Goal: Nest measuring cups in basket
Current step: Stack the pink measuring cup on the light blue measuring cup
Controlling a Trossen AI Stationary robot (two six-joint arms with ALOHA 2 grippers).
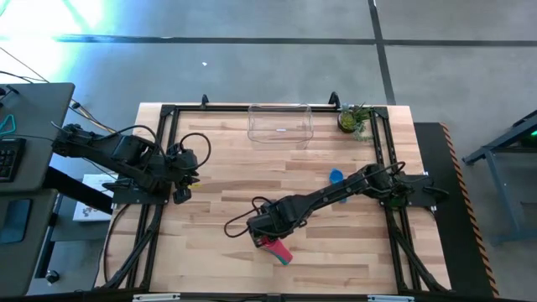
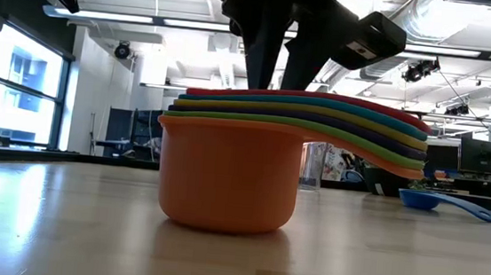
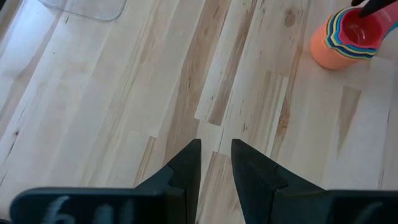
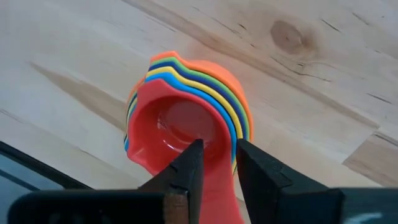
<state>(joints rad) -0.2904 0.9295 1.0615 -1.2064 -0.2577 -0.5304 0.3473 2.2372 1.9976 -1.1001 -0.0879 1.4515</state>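
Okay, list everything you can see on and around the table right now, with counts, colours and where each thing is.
Nested measuring cups: one stack, orange outermost, red innermost, near front edge of the table.
Loose cup: one, blue, lying apart from the stack toward the right side.
Basket: one, clear, at the back edge, nothing visible in it.
Potted plant: one, green, back right corner.
Keyboard: one, dark, on a desk left of the table.
Left gripper: at the left side over bare wood, fingers slightly apart, holding nothing.
Right gripper: over the stack, fingers astride the red cup's rim by its handle.
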